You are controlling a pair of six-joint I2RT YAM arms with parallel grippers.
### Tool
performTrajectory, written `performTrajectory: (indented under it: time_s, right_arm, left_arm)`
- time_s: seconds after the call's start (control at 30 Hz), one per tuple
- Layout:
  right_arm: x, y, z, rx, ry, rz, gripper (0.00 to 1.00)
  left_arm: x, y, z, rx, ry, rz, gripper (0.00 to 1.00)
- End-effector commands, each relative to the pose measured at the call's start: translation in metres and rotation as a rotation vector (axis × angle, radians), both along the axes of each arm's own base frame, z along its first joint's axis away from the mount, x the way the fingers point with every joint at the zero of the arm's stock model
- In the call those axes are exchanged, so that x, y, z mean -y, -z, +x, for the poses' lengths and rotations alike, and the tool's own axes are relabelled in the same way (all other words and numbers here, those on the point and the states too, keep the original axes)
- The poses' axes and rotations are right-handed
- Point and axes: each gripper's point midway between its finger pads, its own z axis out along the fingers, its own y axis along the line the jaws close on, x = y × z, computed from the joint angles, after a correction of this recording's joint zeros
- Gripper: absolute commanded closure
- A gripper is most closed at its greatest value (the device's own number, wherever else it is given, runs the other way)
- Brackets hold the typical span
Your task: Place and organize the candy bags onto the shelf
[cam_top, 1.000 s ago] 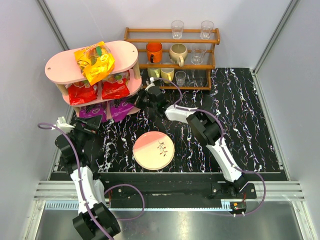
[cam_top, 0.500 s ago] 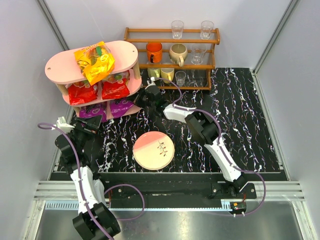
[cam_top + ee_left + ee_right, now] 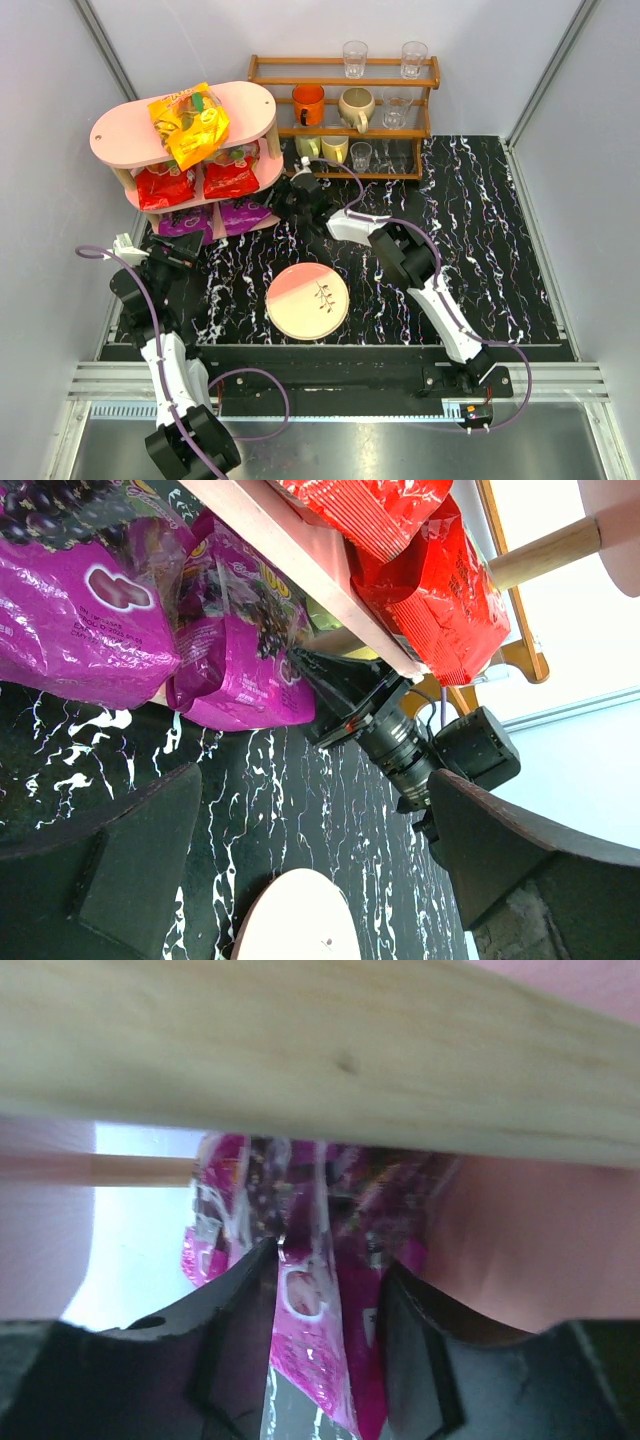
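Seating last purple candy bag (image 3: 305, 1300) in shelf (image 3: 120, 135) bottom tier with right tool (image 3: 283, 197) opening around it; left tool (image 3: 310, 820) parted, empty. Needs straight withdrawal.

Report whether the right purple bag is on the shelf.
On: purple bag lies on shelf bottom board, right tool parted about its edge.

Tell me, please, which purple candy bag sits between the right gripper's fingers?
The right-hand purple bag on the bottom tier; the right gripper straddles its edge, while the left-hand purple bag lies untouched.
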Motion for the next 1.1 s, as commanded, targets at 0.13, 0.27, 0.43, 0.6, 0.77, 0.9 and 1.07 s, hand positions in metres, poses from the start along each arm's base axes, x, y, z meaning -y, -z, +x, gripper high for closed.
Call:
performTrajectory:
  time_s: [0.13, 0.27, 0.43, 0.6, 0.77, 0.9, 1.07]
  right_arm:
    - [0.019, -0.018, -0.020, 0.070, -0.007, -0.066, 0.41]
    - [0.032, -0.022, -0.030, 0.091, -0.013, -0.080, 0.37]
    - [0.054, -0.035, -0.032, 0.133, 0.000, -0.086, 0.34]
    - [0.089, -0.067, -0.043, 0.176, 0.012, -0.075, 0.33]
    - [0.155, -0.080, -0.080, 0.198, 0.071, -0.204, 0.32]
    - [0.217, -0.069, -0.116, 0.145, 0.141, -0.434, 0.35]
    - [0.295, -0.084, -0.146, 0.174, 0.278, -0.665, 0.39]
  left_arm:
    - [0.003, -0.029, 0.001, 0.074, 0.024, 0.040, 0.01]
    - [0.002, -0.030, 0.001, 0.069, 0.019, 0.054, 0.01]
    - [0.000, -0.033, 0.001, 0.066, 0.012, 0.067, 0.01]
    - [-0.009, -0.030, 0.001, 0.001, -0.040, 0.068, 0.01]
    - [-0.017, -0.021, -0.005, -0.126, -0.075, 0.120, 0.01]
    - [-0.023, -0.025, -0.014, -0.158, -0.120, 0.198, 0.01]
    - [-0.023, -0.036, -0.020, -0.158, -0.127, 0.256, 0.01]
